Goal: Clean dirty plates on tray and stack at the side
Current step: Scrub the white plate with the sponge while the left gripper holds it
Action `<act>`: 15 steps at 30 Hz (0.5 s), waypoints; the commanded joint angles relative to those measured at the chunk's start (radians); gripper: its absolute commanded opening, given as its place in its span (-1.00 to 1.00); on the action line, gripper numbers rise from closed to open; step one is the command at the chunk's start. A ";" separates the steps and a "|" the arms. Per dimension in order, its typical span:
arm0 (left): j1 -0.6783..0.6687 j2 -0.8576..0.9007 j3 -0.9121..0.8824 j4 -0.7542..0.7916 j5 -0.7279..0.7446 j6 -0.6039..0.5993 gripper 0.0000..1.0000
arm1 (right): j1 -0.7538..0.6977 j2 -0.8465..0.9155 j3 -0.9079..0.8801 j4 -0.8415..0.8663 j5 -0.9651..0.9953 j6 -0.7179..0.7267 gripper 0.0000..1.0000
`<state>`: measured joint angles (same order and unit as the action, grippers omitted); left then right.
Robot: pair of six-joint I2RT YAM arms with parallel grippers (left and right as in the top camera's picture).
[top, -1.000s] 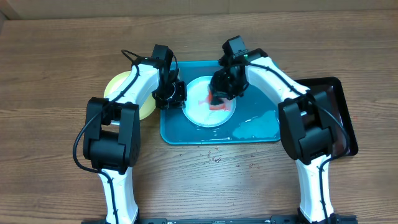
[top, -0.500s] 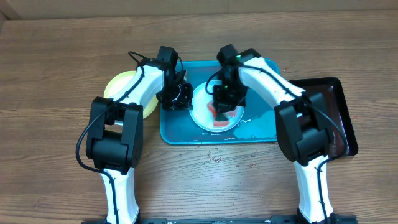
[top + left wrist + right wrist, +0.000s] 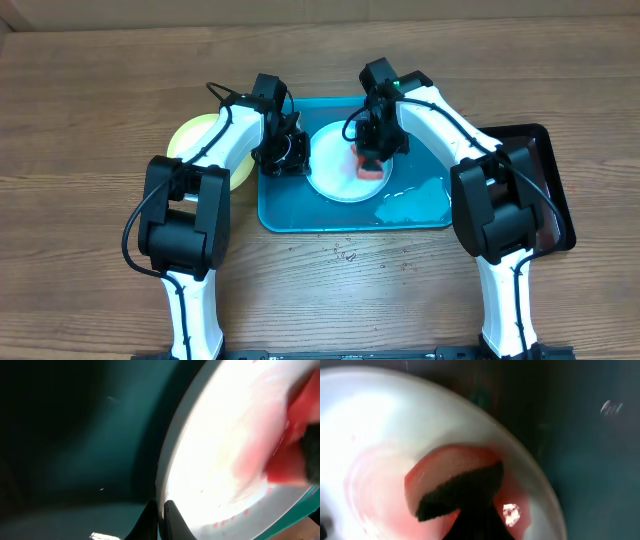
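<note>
left pincer (image 3: pixel 296 158) closed, angled inward | right pincer (image 3: pixel 372 160) closed, pointing down | 2 arms extended

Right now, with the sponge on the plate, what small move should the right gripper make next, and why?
Probably drag the sponge a little way across the plate, through the red smear beside it. The right gripper holds the sponge on the plate and the left gripper pinches the rim, so the plate should stay put.

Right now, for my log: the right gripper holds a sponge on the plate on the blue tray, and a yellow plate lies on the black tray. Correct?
No: the yellow plate lies on the table left of the blue tray, not on the black tray; the overhead view shows it.
</note>
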<state>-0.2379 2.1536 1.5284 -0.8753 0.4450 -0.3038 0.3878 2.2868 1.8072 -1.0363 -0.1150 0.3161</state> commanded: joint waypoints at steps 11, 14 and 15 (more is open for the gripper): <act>0.011 0.010 0.000 -0.027 -0.033 0.020 -0.92 | 0.082 0.036 -0.007 0.214 -0.227 -0.080 -0.92; 0.011 0.010 0.000 -0.026 -0.033 0.020 -0.92 | 0.095 0.036 -0.007 0.174 -0.290 -0.081 -0.92; 0.011 0.010 0.000 -0.025 -0.033 0.020 -0.92 | 0.095 0.036 -0.007 0.153 -0.309 -0.081 -0.92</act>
<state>-0.2218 2.1536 1.5288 -0.8970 0.4374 -0.3107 0.4591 2.2986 1.8061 -0.8482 -0.2844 0.2462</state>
